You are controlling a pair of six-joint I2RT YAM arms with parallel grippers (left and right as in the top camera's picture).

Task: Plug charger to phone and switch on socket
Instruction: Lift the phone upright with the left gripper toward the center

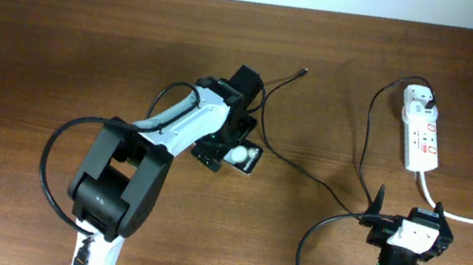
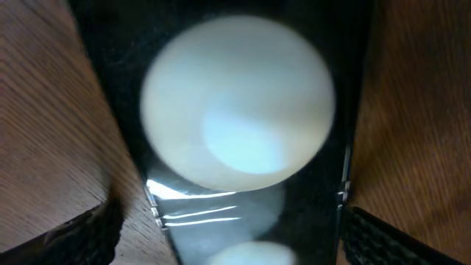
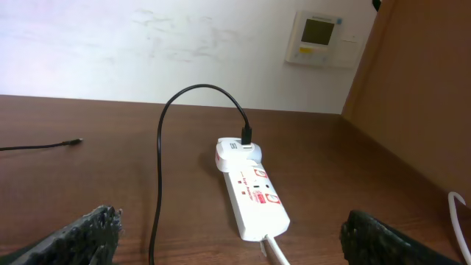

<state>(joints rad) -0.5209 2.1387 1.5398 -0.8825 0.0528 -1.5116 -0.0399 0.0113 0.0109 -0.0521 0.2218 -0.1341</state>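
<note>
Because the plugging step turns on bringing the plug to the phone, what matters is how the two lie. The phone (image 1: 249,160) rests flat on the counter beneath the left tool (image 1: 232,148). The charger's small metal-tipped plug (image 1: 303,70) lies loose, well apart from the phone, on its far side from the robot and toward the right arm's side. From there the black cable (image 1: 307,171) runs back toward the phone and passes just beside its right end. It then trails off past the right arm and up to the white adapter (image 3: 237,151) seated in the socket (image 1: 424,140), far to the phone's right.

In the left wrist view the phone's long axis runs up the frame, so the tool spans its short width. The left arm is far nearer the phone, directly above it. The right arm is parked well to the phone's right, near the socket.

The left tool is spread, one of its fingers (image 2: 73,235) on each side of the glossy face. A strip of wood shows between the left finger and the phone's edge, so it does not look clamped. The right tool (image 1: 408,211) gapes wide and holds nothing.
</note>
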